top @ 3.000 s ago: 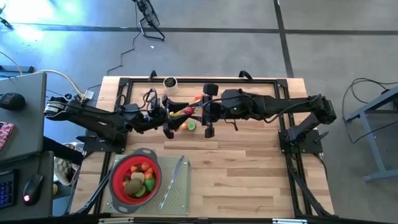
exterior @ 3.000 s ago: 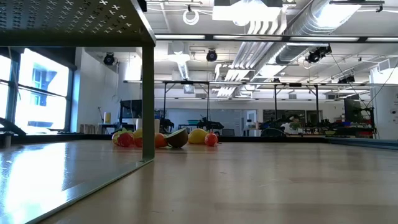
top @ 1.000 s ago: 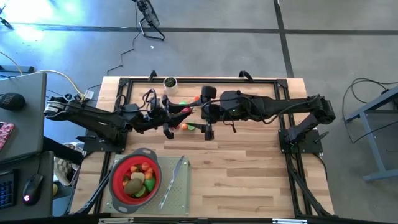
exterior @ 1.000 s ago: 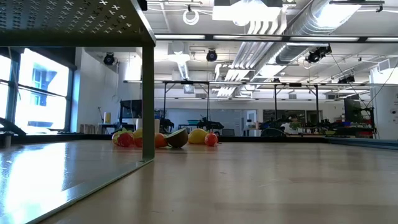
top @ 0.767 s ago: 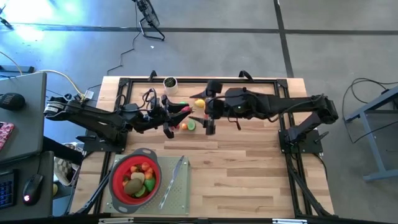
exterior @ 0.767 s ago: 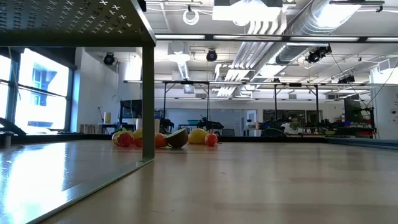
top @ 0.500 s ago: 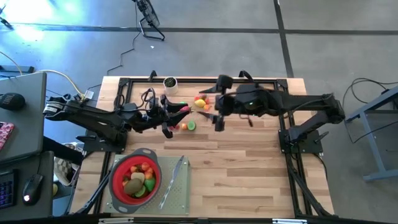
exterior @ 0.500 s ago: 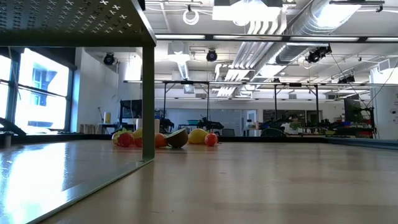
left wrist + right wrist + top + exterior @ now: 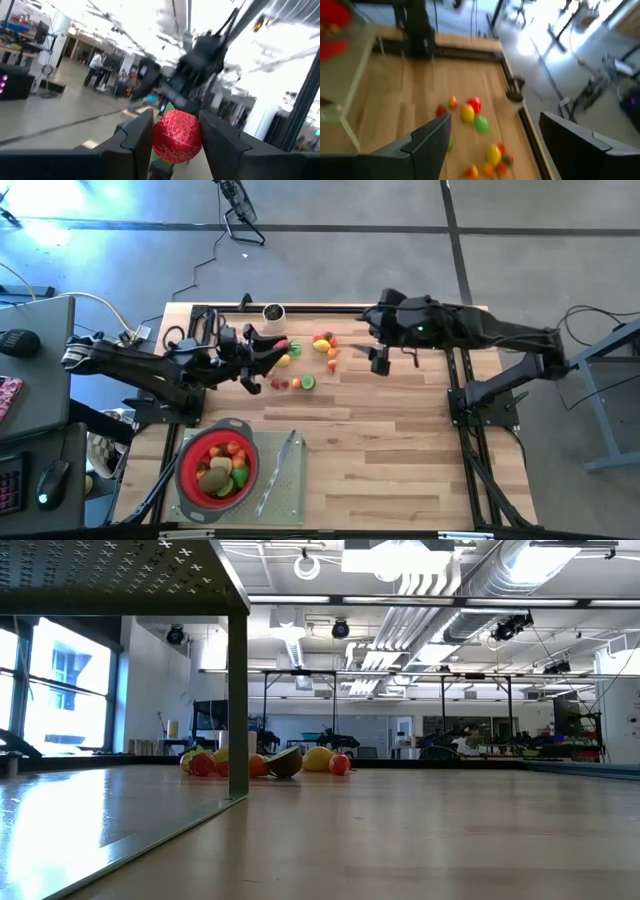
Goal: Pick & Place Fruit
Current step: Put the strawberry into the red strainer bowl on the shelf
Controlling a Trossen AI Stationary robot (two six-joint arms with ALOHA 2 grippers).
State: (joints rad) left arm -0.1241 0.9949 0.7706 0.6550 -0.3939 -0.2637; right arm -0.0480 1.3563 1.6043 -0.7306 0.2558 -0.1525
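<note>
The left gripper (image 9: pixel 175 131) clenched a round red dimpled toy fruit (image 9: pixel 177 136) — the right gripper (image 9: pixel 492 132) stood spread, holding nothing, loose fruits (image 9: pixel 472 116) ahead.

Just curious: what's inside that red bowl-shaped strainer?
The red bowl-shaped strainer with grey rim holds small toy fruits: brown, green, orange and red. Anything underneath that pile is covered.

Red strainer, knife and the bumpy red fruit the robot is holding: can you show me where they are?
Red strainer (image 9: pixel 184 470): high view, its red wall.
Knife (image 9: pixel 285 456): high view, mid blade.
Bumpy red fruit (image 9: pixel 176 136): left wrist view, its middle, between the left gripper's fingers.
</note>
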